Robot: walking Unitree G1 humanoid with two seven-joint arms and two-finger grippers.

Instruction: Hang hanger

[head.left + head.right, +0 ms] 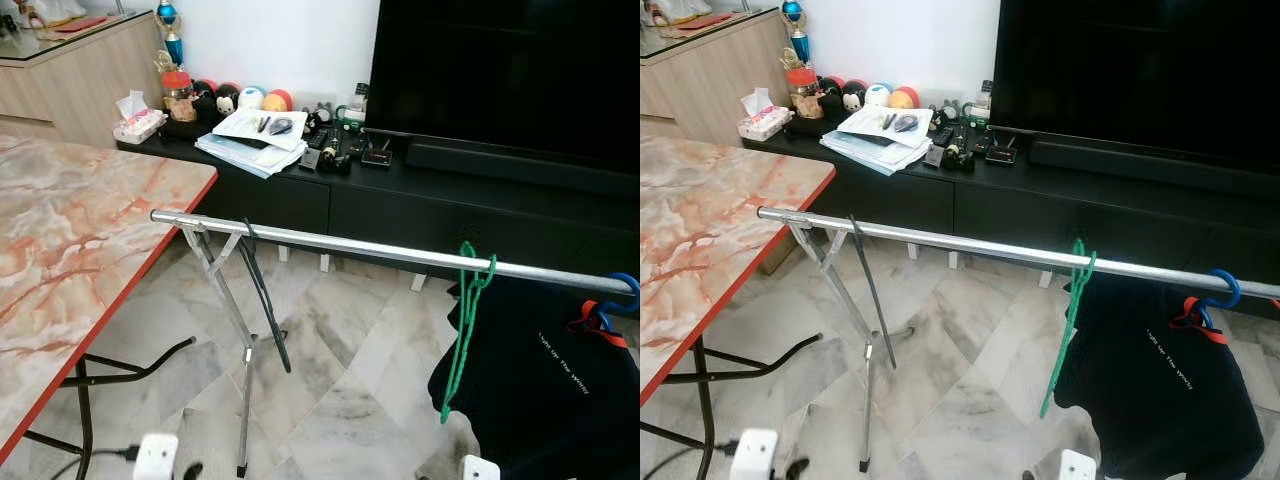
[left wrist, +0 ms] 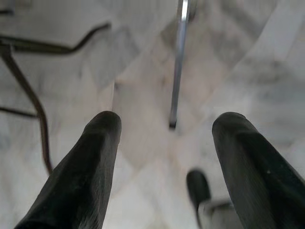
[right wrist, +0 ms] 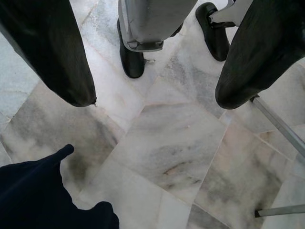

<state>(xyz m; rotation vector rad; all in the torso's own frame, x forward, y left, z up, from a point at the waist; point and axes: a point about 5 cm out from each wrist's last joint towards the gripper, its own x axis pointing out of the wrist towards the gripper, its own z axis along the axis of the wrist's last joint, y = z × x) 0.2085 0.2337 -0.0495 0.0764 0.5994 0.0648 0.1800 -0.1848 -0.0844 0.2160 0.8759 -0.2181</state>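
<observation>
A silver rail [image 1: 380,249] of a drying rack runs across in front of me. A green hanger [image 1: 466,300] hangs from it right of centre, and a black hanger [image 1: 262,290] hangs near the rack's left end. At the rail's right end a blue hook [image 1: 622,290] carries a dark garment [image 1: 545,390]. My left gripper [image 2: 164,124] hangs low over the marble floor, open with nothing between its fingers. My right gripper [image 3: 155,98] also points at the floor, open and empty, beside the dark garment's edge [image 3: 43,191].
A marble-patterned table [image 1: 70,260] with a red edge stands at the left. A black TV cabinet [image 1: 420,190] with papers, toys and a large screen [image 1: 500,70] stands behind the rack. The rack's crossed legs [image 1: 235,320] stand on the floor.
</observation>
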